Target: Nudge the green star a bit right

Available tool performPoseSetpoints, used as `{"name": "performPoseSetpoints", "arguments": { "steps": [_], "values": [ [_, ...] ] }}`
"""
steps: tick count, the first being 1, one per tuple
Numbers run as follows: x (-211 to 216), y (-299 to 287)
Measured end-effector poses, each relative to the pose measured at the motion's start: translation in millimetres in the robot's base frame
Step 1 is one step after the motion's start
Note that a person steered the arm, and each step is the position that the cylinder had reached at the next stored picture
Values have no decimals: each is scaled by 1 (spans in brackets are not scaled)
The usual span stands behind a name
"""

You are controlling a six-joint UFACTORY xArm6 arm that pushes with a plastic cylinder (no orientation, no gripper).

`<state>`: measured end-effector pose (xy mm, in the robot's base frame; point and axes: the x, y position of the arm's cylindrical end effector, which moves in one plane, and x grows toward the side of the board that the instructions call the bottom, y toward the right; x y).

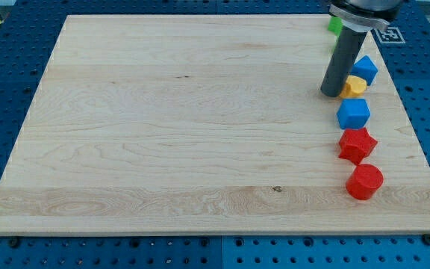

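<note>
Along the right edge of the wooden bench (pixel 200 127), seen in the one camera view, the blocks stand in a ragged column. Taking the blue cube (pixel 354 113) as landmark: just above it lies a yellow block (pixel 356 84), shape unclear, half hidden by the rod. Above that sits a second blue block (pixel 365 69). Below the cube comes a red star (pixel 357 144), nearly touching it, and further below a red cylinder (pixel 365 181).

The green star (pixel 335 25) shows only as a sliver far above the cube, near the bench's top edge, mostly behind the arm; its shape cannot be made out here.

My tip (pixel 332 93) rests up and left of the cube, just beside the yellow block's left side, well below the green star. There are no jaws on this arm, only the rod.
</note>
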<state>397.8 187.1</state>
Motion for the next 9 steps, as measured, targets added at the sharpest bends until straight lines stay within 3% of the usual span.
{"name": "performPoseSetpoints", "arguments": {
  "steps": [3,6,9],
  "values": [
    [18,-18],
    [31,-109],
    [6,-170]
  ]
}}
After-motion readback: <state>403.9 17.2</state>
